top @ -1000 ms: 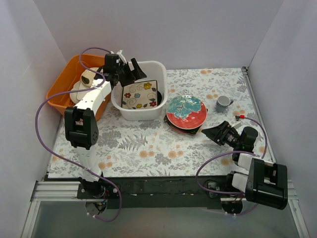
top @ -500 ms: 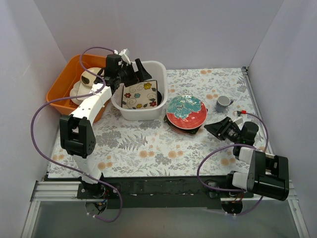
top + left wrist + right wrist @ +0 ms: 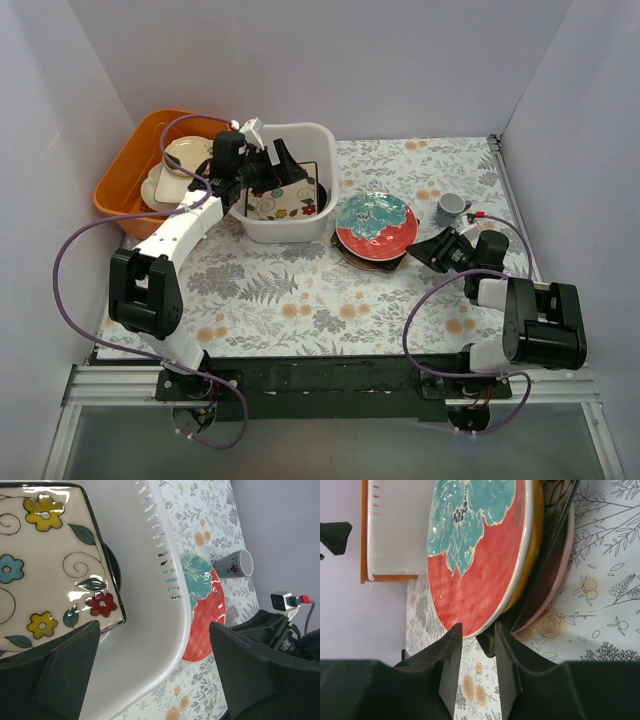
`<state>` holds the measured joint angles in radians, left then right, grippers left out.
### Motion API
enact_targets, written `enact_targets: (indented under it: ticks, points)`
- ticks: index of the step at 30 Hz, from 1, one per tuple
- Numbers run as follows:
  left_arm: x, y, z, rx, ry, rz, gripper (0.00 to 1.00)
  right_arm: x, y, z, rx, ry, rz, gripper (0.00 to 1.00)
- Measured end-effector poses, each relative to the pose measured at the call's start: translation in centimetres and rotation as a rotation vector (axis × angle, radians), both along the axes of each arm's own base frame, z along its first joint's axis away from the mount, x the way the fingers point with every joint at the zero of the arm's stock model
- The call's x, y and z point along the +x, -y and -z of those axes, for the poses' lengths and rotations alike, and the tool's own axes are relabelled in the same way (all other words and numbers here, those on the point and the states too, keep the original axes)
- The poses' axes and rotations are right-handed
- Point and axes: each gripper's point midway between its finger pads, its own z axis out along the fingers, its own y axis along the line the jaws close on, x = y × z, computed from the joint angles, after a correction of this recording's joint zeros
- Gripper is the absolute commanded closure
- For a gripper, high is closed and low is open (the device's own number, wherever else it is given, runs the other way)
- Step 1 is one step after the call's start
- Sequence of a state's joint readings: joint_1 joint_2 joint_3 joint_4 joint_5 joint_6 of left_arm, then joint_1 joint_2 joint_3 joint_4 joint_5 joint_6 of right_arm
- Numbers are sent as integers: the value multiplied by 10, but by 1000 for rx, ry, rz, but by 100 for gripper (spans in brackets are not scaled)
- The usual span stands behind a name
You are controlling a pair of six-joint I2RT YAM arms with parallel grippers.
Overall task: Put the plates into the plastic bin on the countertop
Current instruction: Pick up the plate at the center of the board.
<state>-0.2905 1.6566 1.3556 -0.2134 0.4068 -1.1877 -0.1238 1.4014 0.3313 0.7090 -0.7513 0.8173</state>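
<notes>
The white plastic bin (image 3: pixel 300 133) holds the cream square floral plate (image 3: pixel 283 191), which lies on a dark round plate (image 3: pixel 113 568). My left gripper (image 3: pixel 268 165) hovers over the bin's back left part, jaws wide open and empty; the bin wall (image 3: pixel 160 630) shows between its fingers. The red-and-teal round plate (image 3: pixel 375 222) tops a stack on the countertop (image 3: pixel 300 290), over the black floral rectangle (image 3: pixel 555 525) and the pink-cream round plate (image 3: pixel 556 582). My right gripper (image 3: pixel 422 250) is slightly open (image 3: pixel 476 642), its tips at the stack's near edge.
An orange tub (image 3: pixel 122 172) with cream dishes (image 3: pixel 170 172) stands left of the bin. A small grey cup (image 3: pixel 452 206) stands right of the plate stack, close to my right arm. White walls close the back and sides.
My left gripper has shifted a little right and down over the bin, its arm swinging left. My right gripper has moved toward the back, closer to the plate stack.
</notes>
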Motion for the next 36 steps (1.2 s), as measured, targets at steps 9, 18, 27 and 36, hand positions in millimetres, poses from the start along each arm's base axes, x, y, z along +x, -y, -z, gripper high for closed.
enact_targets:
  ticks: [9, 18, 27, 36]
  points:
    - [-19, -4, 16, -5, -20, -4, 10, 12, 3, 17, -21, -55, 39, 64]
    - [-26, -2, 26, -22, -50, 7, 10, 31, 5, 24, -27, -76, 50, 66]
    - [-50, 5, 20, -52, -54, 42, 10, 37, 2, 28, -24, -87, 34, 67]
    - [-67, 22, 12, -86, -35, 96, 10, 39, 0, 28, -33, -84, 34, 90]
